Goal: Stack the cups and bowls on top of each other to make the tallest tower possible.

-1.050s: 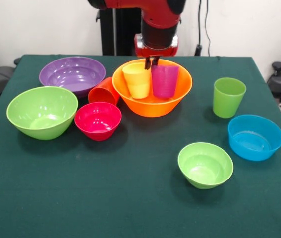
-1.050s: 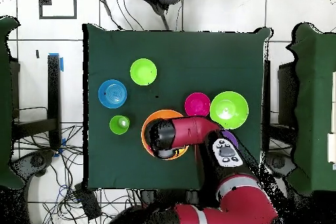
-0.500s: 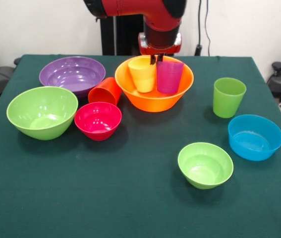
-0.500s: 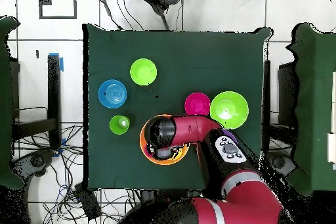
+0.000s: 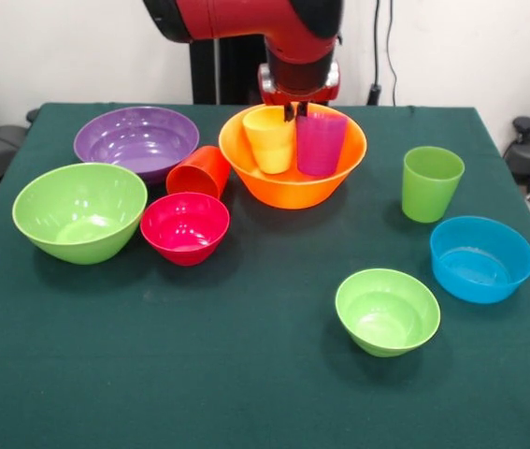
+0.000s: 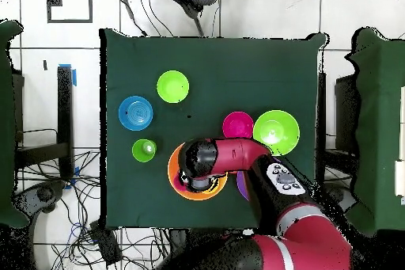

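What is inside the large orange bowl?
The large orange plastic bowl holds a yellow plastic tumbler and a purple-magenta plastic tumbler, both upright. Its bottom is covered by them.

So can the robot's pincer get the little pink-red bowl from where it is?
Probably yes. The pink-red bowl sits open side up with nothing over it. The pincer is up at the orange bowl, so it would just have to swing over.

Readable text: none in either view.
Cups and bowls: plain, unmarked.
Arm: no legible label.
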`<state>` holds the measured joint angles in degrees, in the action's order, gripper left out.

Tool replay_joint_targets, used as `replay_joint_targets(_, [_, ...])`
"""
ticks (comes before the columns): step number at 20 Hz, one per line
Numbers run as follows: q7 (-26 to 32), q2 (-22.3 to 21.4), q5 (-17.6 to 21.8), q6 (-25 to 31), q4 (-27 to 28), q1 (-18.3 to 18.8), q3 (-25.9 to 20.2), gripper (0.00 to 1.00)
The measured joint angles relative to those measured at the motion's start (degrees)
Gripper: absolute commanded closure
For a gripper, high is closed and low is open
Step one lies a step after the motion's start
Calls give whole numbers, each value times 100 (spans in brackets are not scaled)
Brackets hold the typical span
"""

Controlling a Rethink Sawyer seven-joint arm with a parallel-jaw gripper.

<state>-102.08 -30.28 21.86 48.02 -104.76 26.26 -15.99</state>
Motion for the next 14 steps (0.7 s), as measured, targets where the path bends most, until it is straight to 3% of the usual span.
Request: replay_joint_targets(14, [0, 70, 2, 175, 30, 33, -6, 100])
